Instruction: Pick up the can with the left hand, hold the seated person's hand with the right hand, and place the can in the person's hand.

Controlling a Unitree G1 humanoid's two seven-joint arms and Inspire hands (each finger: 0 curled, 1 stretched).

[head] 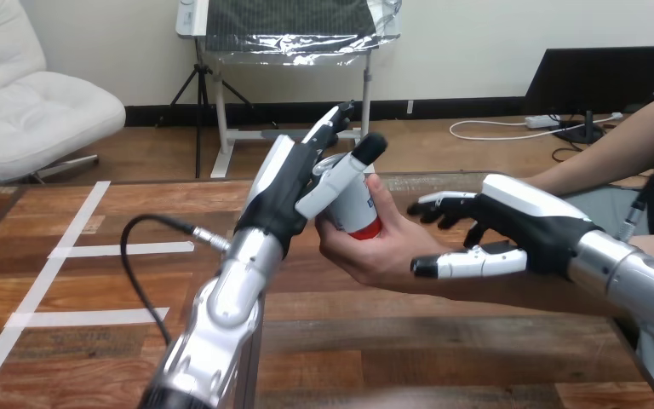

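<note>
Left hand [283, 194] is open around the can [359, 213]; the can rests in the person's hand [383, 254]. Right hand [528, 226] lies spread over the person's wrist [468, 288], not clasping it. If the thumb drags on the can, it may tip out.

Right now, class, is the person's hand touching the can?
Touching. The head view shows the person's hand wrapped round the can at its red base, no gap between them.

Worktop [94, 349]: varnished wood planks, smooth, with a low sheen. Left robot hand [288, 198] and right robot hand [524, 223]: glossy white plastic shells over matt black. Left forearm [221, 317]: satin silver metal. Can [359, 211]: smooth, glossy white-and-red wall.
</note>
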